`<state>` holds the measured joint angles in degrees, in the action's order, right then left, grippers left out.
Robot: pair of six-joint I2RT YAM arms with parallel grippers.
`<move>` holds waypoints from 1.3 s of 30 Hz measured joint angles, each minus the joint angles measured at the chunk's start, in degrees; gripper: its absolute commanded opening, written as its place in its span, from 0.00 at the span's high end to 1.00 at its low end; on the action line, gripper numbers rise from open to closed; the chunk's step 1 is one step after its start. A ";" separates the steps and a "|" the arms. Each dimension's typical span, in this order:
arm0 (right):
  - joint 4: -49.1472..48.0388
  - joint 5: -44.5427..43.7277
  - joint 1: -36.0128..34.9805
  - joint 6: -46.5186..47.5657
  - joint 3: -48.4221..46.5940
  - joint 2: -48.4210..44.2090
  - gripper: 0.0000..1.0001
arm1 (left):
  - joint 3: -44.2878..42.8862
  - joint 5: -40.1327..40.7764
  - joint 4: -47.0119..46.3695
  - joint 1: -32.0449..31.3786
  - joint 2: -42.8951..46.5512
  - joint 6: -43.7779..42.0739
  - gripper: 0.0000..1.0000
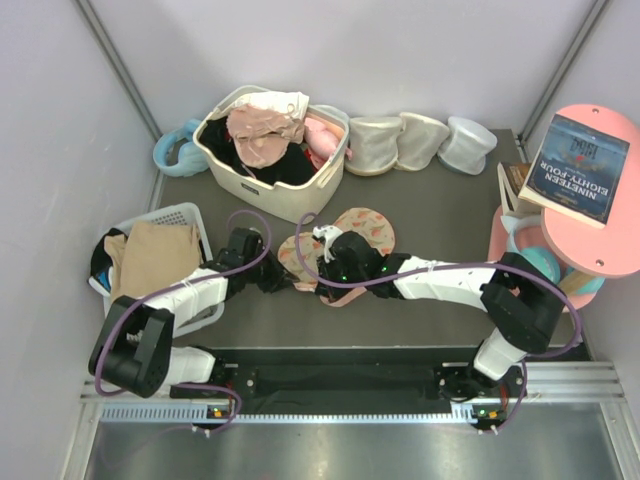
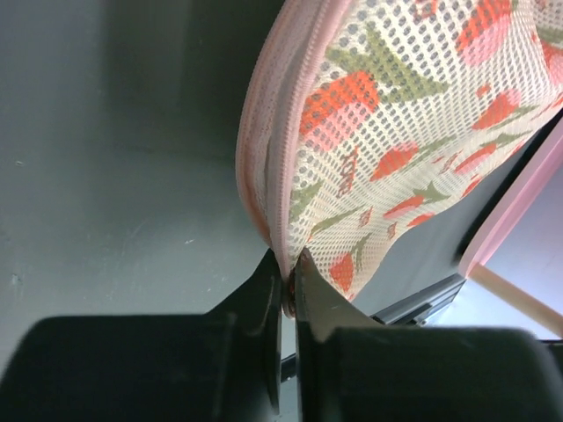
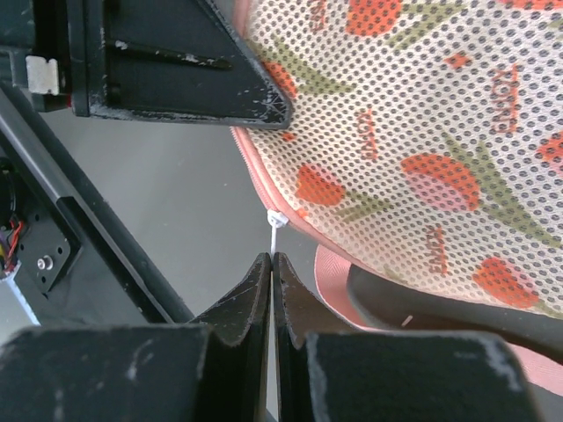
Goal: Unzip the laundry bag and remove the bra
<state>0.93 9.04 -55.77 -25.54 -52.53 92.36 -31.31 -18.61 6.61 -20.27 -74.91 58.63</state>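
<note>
The laundry bag (image 1: 362, 230), peach-pink mesh with orange-red print, lies mid-table between my two grippers. My left gripper (image 1: 277, 282) is shut on the bag's pink zip edge, pinching the seam (image 2: 280, 220) between its fingertips (image 2: 288, 268). My right gripper (image 1: 322, 270) is shut on the small white zip pull (image 3: 274, 227), its tips (image 3: 272, 258) just below the bag's rim. In the right wrist view a dark shape (image 3: 431, 299) shows under the mesh half beside a pink band; I cannot tell whether it is the bra. No bra shows clearly elsewhere.
A beige basket (image 1: 240, 180) of pink and black clothes stands at the back. Three cream cups (image 1: 420, 140) sit to its right. A white basket (image 1: 195, 215) with a tan garment is at the left. A pink stand (image 1: 620, 250) with a book is at the right.
</note>
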 measured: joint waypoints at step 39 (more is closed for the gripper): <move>11.19 -10.56 14.23 6.62 10.75 -14.75 1.00 | -9.20 2.01 13.55 8.74 -1.92 -18.45 1.00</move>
<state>12.12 -1.52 -41.54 -18.92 -41.78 77.60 -40.51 -16.60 20.16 -11.53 -76.84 40.18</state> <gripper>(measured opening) 0.003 0.031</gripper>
